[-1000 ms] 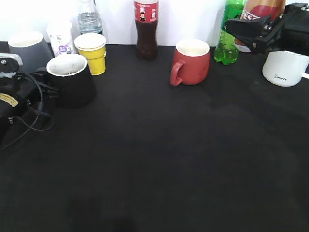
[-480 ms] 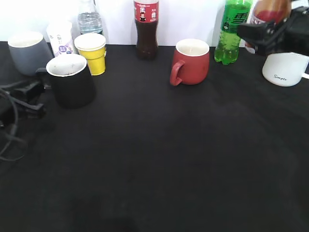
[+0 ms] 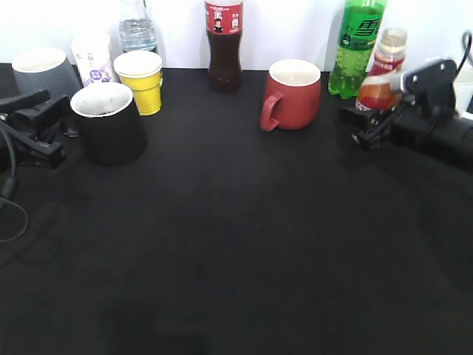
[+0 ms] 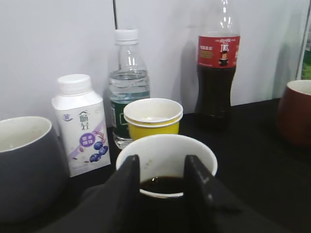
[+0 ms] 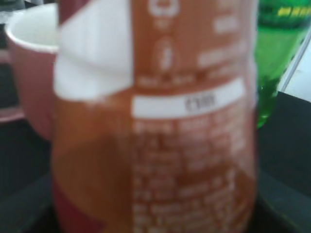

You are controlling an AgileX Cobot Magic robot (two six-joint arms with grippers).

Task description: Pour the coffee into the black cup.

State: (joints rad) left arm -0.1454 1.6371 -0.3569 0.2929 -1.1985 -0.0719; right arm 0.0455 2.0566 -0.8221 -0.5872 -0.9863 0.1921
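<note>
Both claws moved: our right claw is lowering the coffee to the bench, still gripping; left claw, open, backs off the black cup. Pour apparently done.

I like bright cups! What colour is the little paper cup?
Yellow. The paper cup shows best in the exterior view, behind the black cup.

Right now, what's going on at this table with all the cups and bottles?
A two-armed robot is working at a black table. Its right hand is at the small coffee bottle, which is upright beside the green soda bottle; the hand is clamped on it. The left hand sits open at the black cup, which holds a little dark liquid. The red mug stands between them.
</note>
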